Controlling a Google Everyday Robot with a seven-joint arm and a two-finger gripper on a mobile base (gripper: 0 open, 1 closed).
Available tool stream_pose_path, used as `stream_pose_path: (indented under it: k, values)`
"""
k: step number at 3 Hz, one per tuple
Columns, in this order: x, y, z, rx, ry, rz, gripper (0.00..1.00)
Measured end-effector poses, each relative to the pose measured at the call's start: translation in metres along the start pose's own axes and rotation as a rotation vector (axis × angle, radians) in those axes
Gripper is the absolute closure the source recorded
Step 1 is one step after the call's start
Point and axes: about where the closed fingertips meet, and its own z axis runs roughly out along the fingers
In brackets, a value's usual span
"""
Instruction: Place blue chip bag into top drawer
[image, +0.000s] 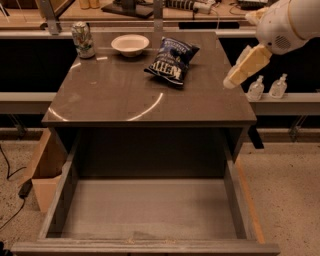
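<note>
Robot lab or workshop, by look. Workbench (131, 9) behind, gear and cables on top. Speckled floor (287, 195). Cardboard box (46, 172) beside cabinet (115, 100). Pump bottles (256, 89) on ledge. Gripper (234, 79) over cabinet's right edge.

Grey-brown cabinet surface (125, 95), glossy, with a curved light glare near its front edge. Speckled beige floor (290, 190) on both sides. Cardboard box (45, 170) on the floor against the cabinet's left side, black cable (24, 189) beside it. Pale ledge (20, 102) runs behind, dark gap above it. Two clear bottles (256, 89) on the ledge past the right edge. Wooden bench (65, 15) beyond the back edge. Gripper (234, 80) is up near the surface's right edge.
</note>
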Motion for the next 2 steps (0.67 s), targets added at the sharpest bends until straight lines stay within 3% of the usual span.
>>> stream_pose_path:
  k: [1,2]
  values:
    - [0.002,-0.001,0.021,0.021,-0.042,0.083,0.0]
    - [-0.002,-0.014,0.058,0.061,-0.129,0.178,0.0]
